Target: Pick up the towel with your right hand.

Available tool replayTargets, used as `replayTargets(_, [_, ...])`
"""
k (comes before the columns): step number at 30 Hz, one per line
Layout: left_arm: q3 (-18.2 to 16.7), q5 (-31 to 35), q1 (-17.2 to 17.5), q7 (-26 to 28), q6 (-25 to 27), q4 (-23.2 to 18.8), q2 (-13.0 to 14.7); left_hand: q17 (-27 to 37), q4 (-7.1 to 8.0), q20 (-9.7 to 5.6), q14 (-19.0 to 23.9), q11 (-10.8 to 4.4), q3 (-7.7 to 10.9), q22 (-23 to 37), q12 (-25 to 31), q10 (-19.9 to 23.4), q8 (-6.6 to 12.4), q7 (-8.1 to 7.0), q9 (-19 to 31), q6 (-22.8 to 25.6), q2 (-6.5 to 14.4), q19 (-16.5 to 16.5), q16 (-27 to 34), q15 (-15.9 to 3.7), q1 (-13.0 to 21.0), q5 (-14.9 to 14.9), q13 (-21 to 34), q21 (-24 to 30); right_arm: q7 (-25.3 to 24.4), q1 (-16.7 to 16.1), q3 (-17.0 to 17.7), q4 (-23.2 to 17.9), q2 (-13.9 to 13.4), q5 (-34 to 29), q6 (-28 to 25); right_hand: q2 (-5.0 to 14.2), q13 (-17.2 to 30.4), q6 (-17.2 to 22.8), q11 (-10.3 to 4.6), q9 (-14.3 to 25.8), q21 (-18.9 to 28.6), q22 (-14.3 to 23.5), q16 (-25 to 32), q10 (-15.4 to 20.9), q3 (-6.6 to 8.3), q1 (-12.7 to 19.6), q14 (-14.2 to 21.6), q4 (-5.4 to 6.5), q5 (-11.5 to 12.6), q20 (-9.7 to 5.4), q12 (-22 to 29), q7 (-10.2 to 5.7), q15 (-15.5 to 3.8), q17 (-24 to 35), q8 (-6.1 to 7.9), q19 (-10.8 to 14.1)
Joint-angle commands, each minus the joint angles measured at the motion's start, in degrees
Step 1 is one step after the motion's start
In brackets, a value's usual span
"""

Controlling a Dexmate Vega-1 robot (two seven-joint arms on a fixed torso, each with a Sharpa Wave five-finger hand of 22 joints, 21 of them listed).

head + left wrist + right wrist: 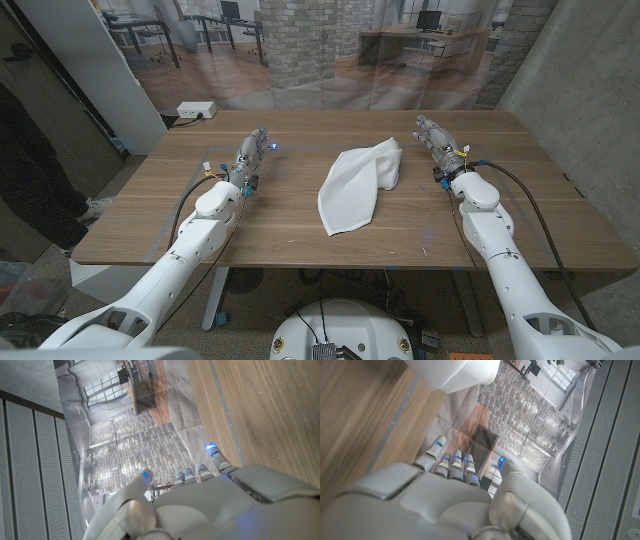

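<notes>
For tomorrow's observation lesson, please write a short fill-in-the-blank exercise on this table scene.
1. The towel on the table is coloured ____.
2. The towel lies nearer the robot's ____ hand.
3. The right hand holds ____.
4. The towel lies ____ the left hand and the right hand.

Missing words: white; right; nothing; between

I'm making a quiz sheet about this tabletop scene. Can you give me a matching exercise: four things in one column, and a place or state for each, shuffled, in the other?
Things:
1. towel
2. left hand
3. right hand
4. white power strip

Places or states:
A. on the table's far left corner
B. holds nothing, just right of the towel
C. crumpled in the middle of the table
D. holds nothing, on the table's left half

Pairs: 1-C, 2-D, 3-B, 4-A
</notes>
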Motion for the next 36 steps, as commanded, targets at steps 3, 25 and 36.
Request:
replayTargets(3, [-0.2,0.0,0.3,-0.2,0.0,-0.1,0.0,0.2,-0.29,0.64,0.0,0.74,0.39,0.1,0.3,0.2,0.39,-0.05,0.1,0.8,4.0,-3.0,0.4,0.61,-0.9,-0.1,0.3,-0.2,-1.4,-1.1,-0.3,-4.1,-1.0,-5.7,0.0,-0.44,0.1,1.1,0.04,0.2,-0.3,0.3,0.1,0.5,0.13,0.5,0.5,-0.84,-0.3,0.18,0.1,-0.28,0.11,0.2,0.62,0.7])
replayTargets(25, [0.0,0.2,-0.4,-0.8,0.0,1.3,-0.6,0.2,-0.42,0.97,0.1,1.04,0.51,0.1,0.3,0.3,0.43,-0.16,0.1,1.3,3.9,-2.9,0.4,0.77,-1.3,-0.2,0.3,-0.5,-3.7,-1.6,-1.5,-8.4,-3.0,-13.7,1.0,-0.29,0.1,1.9,-0.07,0.2,-0.9,0.3,0.1,1.2,0.15,1.5,0.9,-2.23,-0.4,0.49,0.2,-1.32,0.21,0.2,0.69,1.1])
replayTargets(36, [0.0,0.6,-1.0,-0.9,0.0,2.1,-0.9,0.2,-0.49,0.99,0.1,1.0,0.6,0.1,0.2,0.3,0.35,-0.05,0.1,1.2,3.9,-2.8,0.4,0.73,-1.5,-0.2,0.3,-0.7,-4.7,-1.2,-2.1,-8.8,-3.4,-16.5,2.1,-0.11,0.1,2.1,-0.18,0.3,-1.1,0.3,0.1,1.5,0.18,1.8,1.1,-2.68,-0.4,0.53,0.2,-1.26,0.01,0.2,0.67,1.4])
